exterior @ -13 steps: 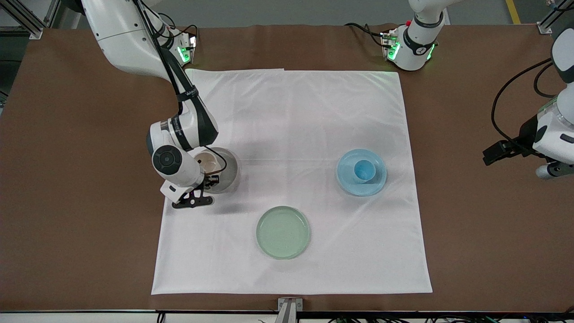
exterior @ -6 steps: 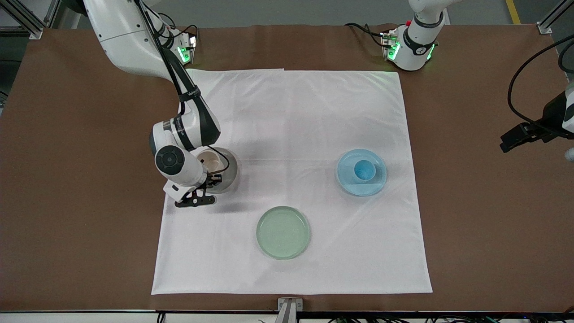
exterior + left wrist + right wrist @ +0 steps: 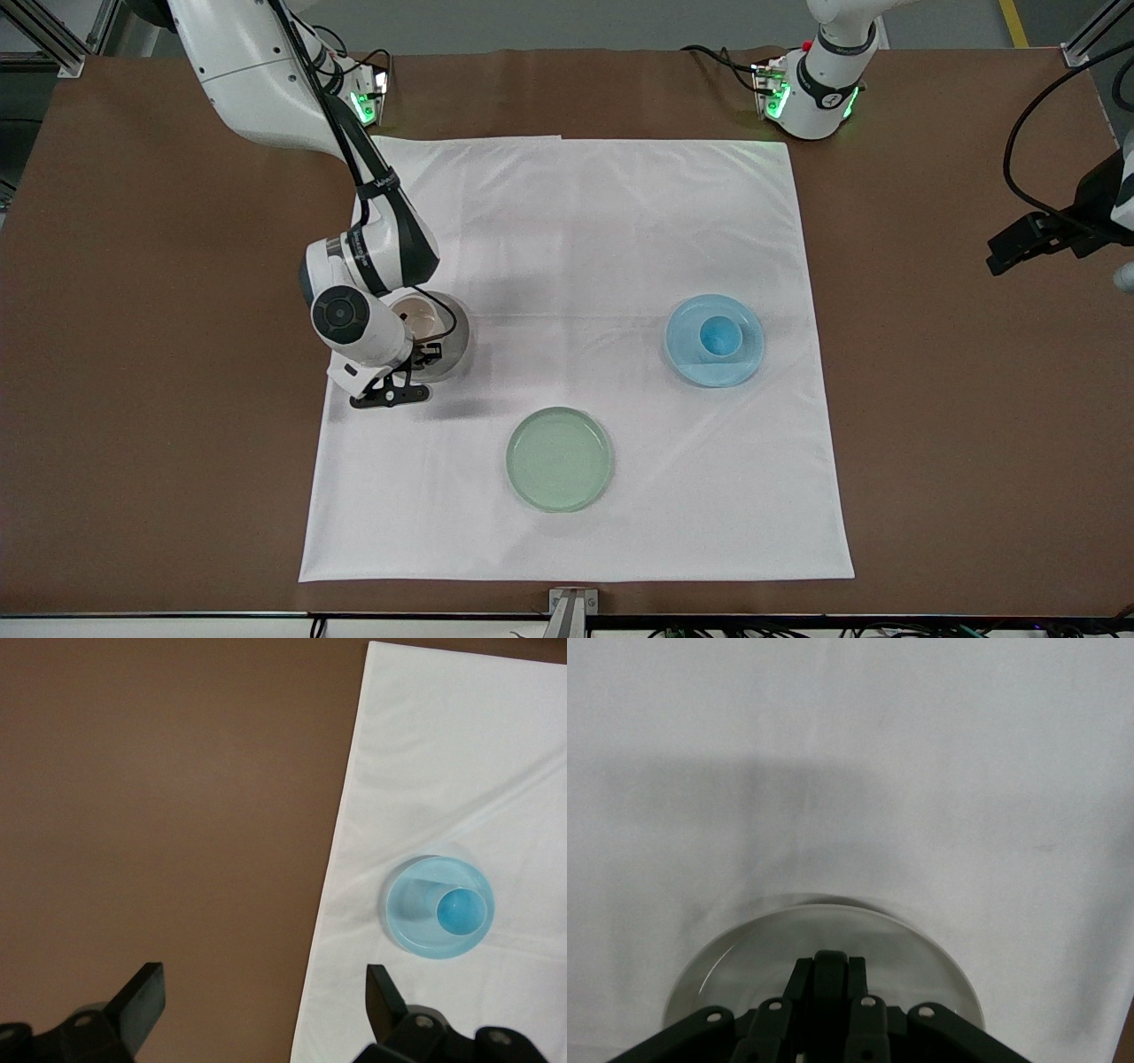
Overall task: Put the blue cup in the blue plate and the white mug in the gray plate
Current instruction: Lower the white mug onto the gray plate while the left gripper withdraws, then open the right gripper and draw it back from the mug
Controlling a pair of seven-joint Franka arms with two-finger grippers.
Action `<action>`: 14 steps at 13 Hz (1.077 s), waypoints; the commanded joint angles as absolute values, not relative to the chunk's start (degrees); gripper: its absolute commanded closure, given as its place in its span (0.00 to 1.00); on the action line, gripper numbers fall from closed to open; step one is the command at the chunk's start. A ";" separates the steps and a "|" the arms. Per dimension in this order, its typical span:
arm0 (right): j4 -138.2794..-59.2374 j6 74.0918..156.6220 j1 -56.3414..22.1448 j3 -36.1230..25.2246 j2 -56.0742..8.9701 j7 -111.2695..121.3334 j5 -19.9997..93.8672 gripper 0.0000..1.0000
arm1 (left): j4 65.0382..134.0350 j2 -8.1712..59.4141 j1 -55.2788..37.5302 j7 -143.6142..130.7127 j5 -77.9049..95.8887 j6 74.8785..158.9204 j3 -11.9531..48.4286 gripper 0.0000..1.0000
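white mug [image 3: 415, 319]: on gray plate [image 3: 454, 341], right gripper [image 3: 423, 354] low over it, grip not visible | blue cup [image 3: 719, 335]: done, in blue plate [image 3: 687, 354] | left gripper [image 3: 261, 1005]: spread, empty, waits off the cloth | right: release, retreat
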State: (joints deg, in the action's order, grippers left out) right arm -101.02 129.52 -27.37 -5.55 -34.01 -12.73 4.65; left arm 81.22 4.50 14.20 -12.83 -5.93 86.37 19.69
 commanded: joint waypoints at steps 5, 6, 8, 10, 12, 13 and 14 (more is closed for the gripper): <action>-100.90 115.97 -25.50 -6.24 -24.65 -13.01 5.10 0.00 | 90.51 -4.91 0.62 -9.66 -0.35 82.27 4.48 0.00; -100.99 110.27 -24.01 -6.41 -20.43 -12.83 4.92 0.00 | 91.57 -5.62 -0.34 -10.10 -0.18 82.35 4.31 0.00; -101.07 100.68 -19.19 -6.50 -12.52 -11.96 4.66 0.00 | 92.11 -6.06 -1.40 -10.19 -0.18 82.62 4.22 0.00; -101.60 94.50 -13.56 -6.50 -6.27 -6.89 4.05 0.00 | 92.11 -6.06 -2.63 -10.37 -0.35 83.23 4.13 0.00; -103.17 92.73 -8.11 -6.50 -1.87 -2.30 3.17 0.00 | 92.28 -5.98 -2.38 -10.28 -0.96 83.32 5.00 0.00; -103.36 92.81 -6.17 -6.50 -0.80 -1.42 1.95 0.00 | 92.11 -5.80 -2.20 -10.20 -0.97 83.32 5.18 0.00; -103.27 93.07 -4.85 -6.50 -0.10 -0.19 0.54 0.00 | 91.94 -5.63 -2.11 -10.20 -0.97 83.32 5.27 0.00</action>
State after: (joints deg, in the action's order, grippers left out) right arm -100.50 91.70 -7.24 -7.70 -2.36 -1.76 2.66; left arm 90.85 -4.62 -2.20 -10.25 -1.10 82.33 5.16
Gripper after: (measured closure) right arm 0.000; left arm 0.000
